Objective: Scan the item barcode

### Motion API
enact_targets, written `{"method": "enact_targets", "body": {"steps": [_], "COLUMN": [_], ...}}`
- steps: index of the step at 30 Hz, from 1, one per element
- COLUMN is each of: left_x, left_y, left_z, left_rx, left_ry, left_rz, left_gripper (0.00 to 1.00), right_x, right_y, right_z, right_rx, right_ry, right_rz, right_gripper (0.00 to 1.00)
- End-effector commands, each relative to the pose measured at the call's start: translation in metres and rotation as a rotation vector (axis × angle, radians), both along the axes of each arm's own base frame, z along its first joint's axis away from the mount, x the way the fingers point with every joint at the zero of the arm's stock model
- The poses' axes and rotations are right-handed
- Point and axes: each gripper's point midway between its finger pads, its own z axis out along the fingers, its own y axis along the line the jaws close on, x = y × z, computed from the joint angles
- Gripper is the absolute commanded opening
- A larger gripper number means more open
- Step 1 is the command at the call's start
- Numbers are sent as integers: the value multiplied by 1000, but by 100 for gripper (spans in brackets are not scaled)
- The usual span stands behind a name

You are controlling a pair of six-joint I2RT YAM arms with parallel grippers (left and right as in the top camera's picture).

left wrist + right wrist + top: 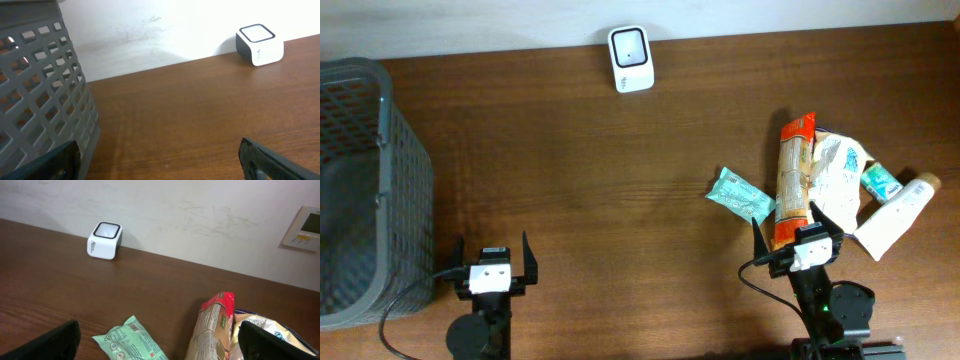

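Note:
The white scanner box (631, 58) stands at the table's far edge by the wall, also seen as the scanner (260, 45) and the scanner (104, 240). The items lie at the right: a green packet (741, 195) with its barcode up, a long orange-red packet (793, 170), a cream bag (838, 175), a small teal packet (881, 181) and a white tube (895, 215). My right gripper (798, 240) is open just above the orange-red packet's (212, 327) near end, beside the green packet (135, 341). My left gripper (492, 250) is open and empty at the front left.
A tall grey mesh basket (360, 190) fills the left side, close to the left gripper's (160, 160) left finger; the basket wall (40, 100) looms there. Bare wooden table (600, 180) lies between the arms and the scanner. A wall panel (304, 227) hangs behind.

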Motion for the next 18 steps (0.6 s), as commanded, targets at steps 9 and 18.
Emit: {"method": "enact_targets", "body": {"steps": [9, 18], "left_x": [0, 0], "left_y": [-6, -7], "left_z": [2, 2], "left_rx": [17, 17], "left_ry": [-12, -10], "left_rz": [-24, -27], "left_gripper": [99, 99], "right_x": [0, 0], "right_y": [3, 3], "right_z": [-3, -3], "right_rx": [4, 4], "right_ry": [4, 4], "right_rz": [14, 14], "right_gripper": [99, 99]}}
